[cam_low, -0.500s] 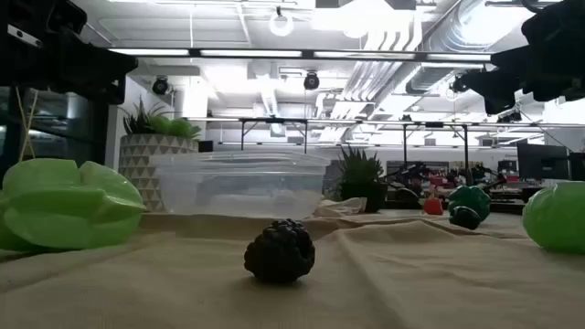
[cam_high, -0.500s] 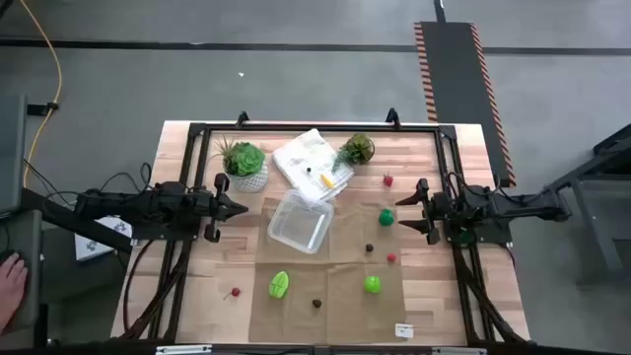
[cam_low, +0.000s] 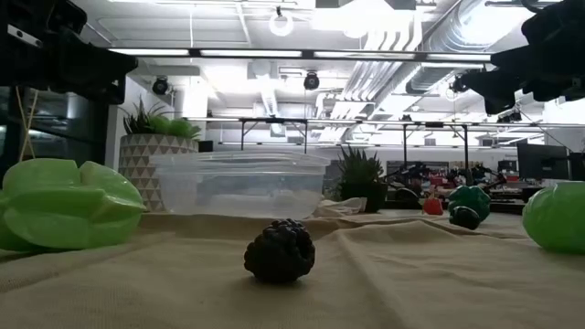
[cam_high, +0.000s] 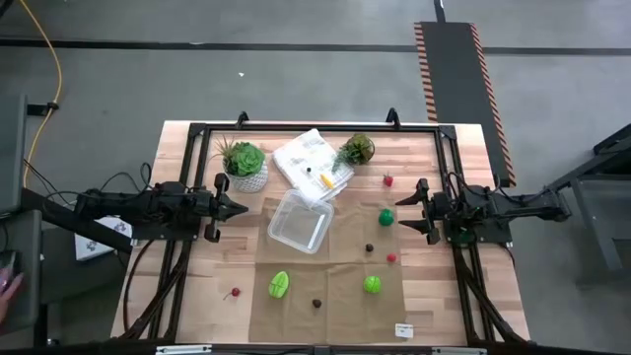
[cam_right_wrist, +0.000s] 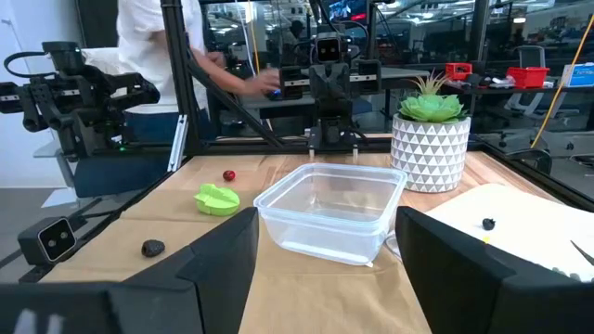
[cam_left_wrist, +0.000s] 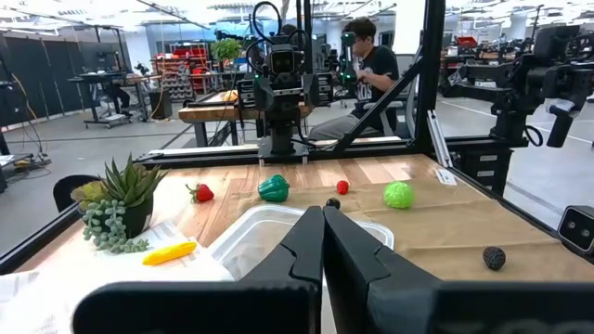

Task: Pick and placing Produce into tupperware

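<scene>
The clear square tupperware [cam_high: 301, 222] rests flat on its base at mid-table, with nothing in it. Around it the produce lies loose: a green pepper [cam_high: 387, 217], a strawberry [cam_high: 387, 179], a green ball [cam_high: 372, 284], a ribbed green fruit [cam_high: 280, 285], a dark berry [cam_low: 280, 249] and small red pieces [cam_high: 235, 293]. A yellow piece [cam_left_wrist: 170, 251] lies on the white bag. My left gripper [cam_high: 237, 208] hovers shut left of the tupperware. My right gripper [cam_high: 406, 211] hovers open to its right, above the pepper's side, fingers level and pointing at the tupperware [cam_right_wrist: 329, 209].
Two potted plants [cam_high: 244, 163] [cam_high: 356, 150] and a wrinkly white bag [cam_high: 312, 163] stand at the far side. A tan cloth [cam_high: 325, 271] covers the near middle. A black frame [cam_high: 315, 128] borders the table. A person sits beyond the table in the left wrist view, and one stands in the right wrist view.
Both arms and all the produce have kept still. A person's hand at the left edge of the high view has drawn back almost out of the picture.
</scene>
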